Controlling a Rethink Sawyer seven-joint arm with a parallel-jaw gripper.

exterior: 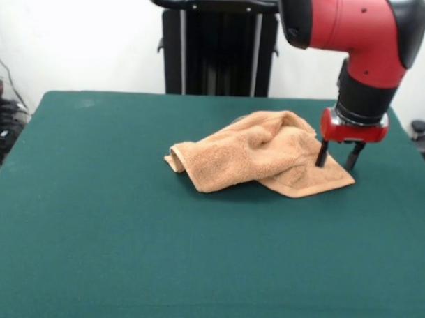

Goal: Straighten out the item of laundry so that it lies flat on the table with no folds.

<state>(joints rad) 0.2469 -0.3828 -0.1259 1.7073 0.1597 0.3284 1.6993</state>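
Dark green felt covers the table. Near its middle lies the towel, orange-tan terry, rumpled and folded over itself in soft humps. At the towel's right corner hangs the gripper, two short black fingers parted, grasping nothing, tips just at the cloth.

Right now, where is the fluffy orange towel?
In the front view, the crumpled orange-tan terry towel lies right of centre on the dark green felt table, with the red arm's open black gripper at its right edge.
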